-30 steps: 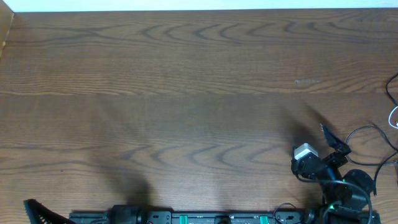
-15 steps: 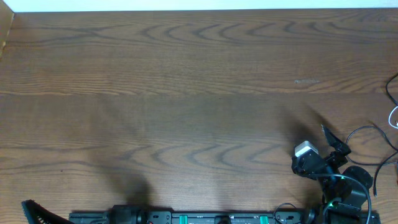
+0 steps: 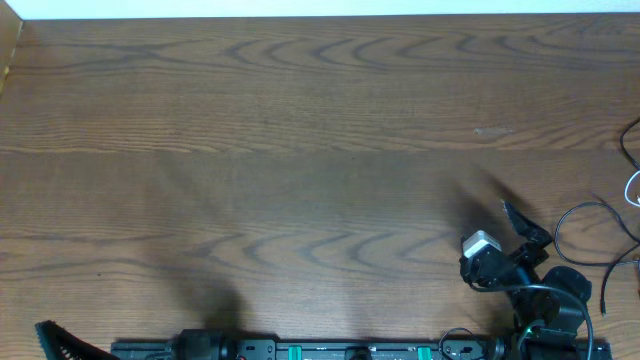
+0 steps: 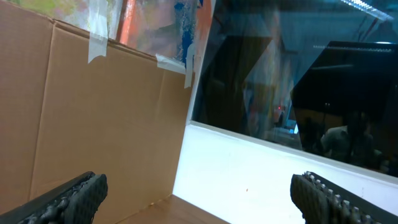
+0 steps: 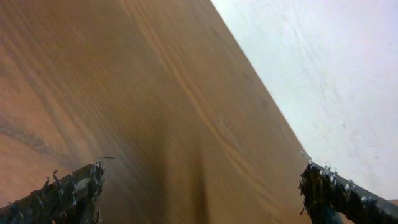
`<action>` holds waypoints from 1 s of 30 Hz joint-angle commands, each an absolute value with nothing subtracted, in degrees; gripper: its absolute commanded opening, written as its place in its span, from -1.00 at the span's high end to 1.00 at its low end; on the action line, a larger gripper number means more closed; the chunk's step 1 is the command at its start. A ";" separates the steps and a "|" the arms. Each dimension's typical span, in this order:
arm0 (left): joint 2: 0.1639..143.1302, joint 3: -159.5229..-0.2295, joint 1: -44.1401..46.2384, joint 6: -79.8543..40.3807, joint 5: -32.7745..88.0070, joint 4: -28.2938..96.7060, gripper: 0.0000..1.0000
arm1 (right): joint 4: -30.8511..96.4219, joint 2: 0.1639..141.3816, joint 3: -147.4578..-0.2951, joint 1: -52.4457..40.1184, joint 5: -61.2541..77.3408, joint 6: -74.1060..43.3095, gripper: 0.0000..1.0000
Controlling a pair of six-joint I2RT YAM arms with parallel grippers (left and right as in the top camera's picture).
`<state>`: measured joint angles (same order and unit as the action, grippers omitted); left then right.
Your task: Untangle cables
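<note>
Right arm has edged left, its right hand (image 5: 202, 180) wide and empty, left hand (image 4: 199, 193) wide too, while the cables (image 3: 633, 186) show only as slivers at the surface's (image 3: 300, 150) right edge: a blind reach likely snags or drags them off.

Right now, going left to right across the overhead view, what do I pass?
Left arm's fingers → right arm's white wrist camera → right arm's fingers → white cable at the right edge.
</note>
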<state>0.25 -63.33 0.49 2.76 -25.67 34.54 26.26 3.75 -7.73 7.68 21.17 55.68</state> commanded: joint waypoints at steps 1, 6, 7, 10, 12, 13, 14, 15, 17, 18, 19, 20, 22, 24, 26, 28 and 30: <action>0.38 -62.67 0.47 2.46 -26.20 34.76 -0.99 | 26.35 2.72 -7.49 7.35 21.32 54.68 -0.99; 0.38 -62.26 0.45 2.46 -26.20 35.35 -0.99 | 25.85 0.27 -7.38 6.94 21.32 54.65 -0.98; 0.38 -62.17 0.45 2.46 -26.20 35.38 -0.99 | 25.76 0.27 -7.38 6.76 21.32 54.70 -0.99; 0.38 -62.11 0.47 2.46 -26.20 35.94 -0.99 | 25.76 0.27 -7.38 6.52 21.34 54.68 -0.98; 0.38 -62.11 0.45 2.46 -26.20 36.29 -0.99 | 25.78 0.27 -7.38 6.55 21.34 54.68 -0.98; 0.38 -62.11 0.45 2.44 -26.20 36.56 -0.99 | 25.78 0.27 -7.38 6.55 21.32 54.68 -0.99; 0.38 -62.11 0.47 2.46 -26.20 36.91 -0.99 | 25.78 0.30 -7.38 6.55 21.32 54.70 -0.98; 0.38 -62.11 0.45 2.44 -26.20 37.19 -0.99 | 25.78 0.30 -7.38 6.55 21.32 54.68 -0.98; 0.38 -62.11 0.47 2.15 -26.15 37.30 -0.99 | 25.78 0.30 -7.38 6.55 21.32 54.68 -0.99; 0.38 -62.11 0.45 1.08 -26.15 37.30 -0.99 | 25.78 0.30 -7.38 6.55 21.32 54.68 -0.99; 0.38 -62.11 0.45 -1.37 -26.11 37.45 -0.99 | 25.78 0.30 -7.38 6.55 21.32 54.68 -0.98; 0.38 -62.11 0.45 -4.69 -25.74 37.80 -0.99 | 25.78 0.30 -7.38 6.55 21.32 54.68 -0.99; 0.38 -62.11 0.47 -12.53 -23.90 39.24 -1.00 | 25.78 0.30 -7.38 6.55 21.32 54.68 -0.99; 0.38 -61.95 0.45 -20.91 -20.95 41.39 -0.99 | 25.78 0.30 -7.38 6.55 21.32 54.68 -0.99; 0.38 -60.88 0.45 -27.55 -16.93 43.33 -0.99 | 25.78 0.30 -7.38 6.55 21.32 54.68 -0.99; 0.38 -58.98 0.45 -28.80 -14.39 43.70 -0.99 | 25.78 0.30 -7.38 6.55 21.32 54.70 -0.97; 0.40 -56.55 0.47 -28.82 -13.89 43.66 -0.99 | 25.78 0.30 -7.38 6.55 21.32 54.70 -0.98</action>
